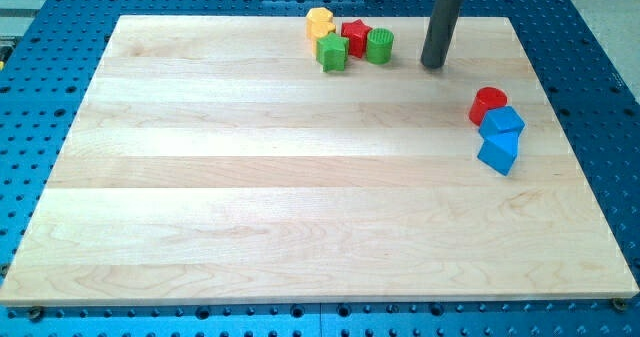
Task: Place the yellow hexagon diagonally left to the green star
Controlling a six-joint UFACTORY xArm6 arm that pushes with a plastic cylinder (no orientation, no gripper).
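My tip (433, 65) stands on the wooden board (300, 197) near the view's top edge, a little to the right of the middle. The rod is upright and dark grey, and its upper part goes out of the view at the top. The tip touches no block; it holds nothing, it is only a bare rod end resting at the board's height.

To the view's left of my tip, near but apart from it, there is a group of five blocks, two of them yellow. The closest one is the green cylinder (379, 45). Just beside it, to the left, is the red star (355, 37), and they seem to touch. In front of the red star, toward the view's bottom, lies the green star (333, 52), though its shape is not very clear. The yellow hexagon (320, 23) sits at the top-left of this group, touching or almost touching the red star and the green star.

To the view's right and lower than my tip, well apart, there is a second group: a red cylinder (488, 104), then a blue block (503, 121) directly below it, and a second blue block (498, 153) lower again. These three are in a close column.

The board lies on a blue perforated table (600, 37).
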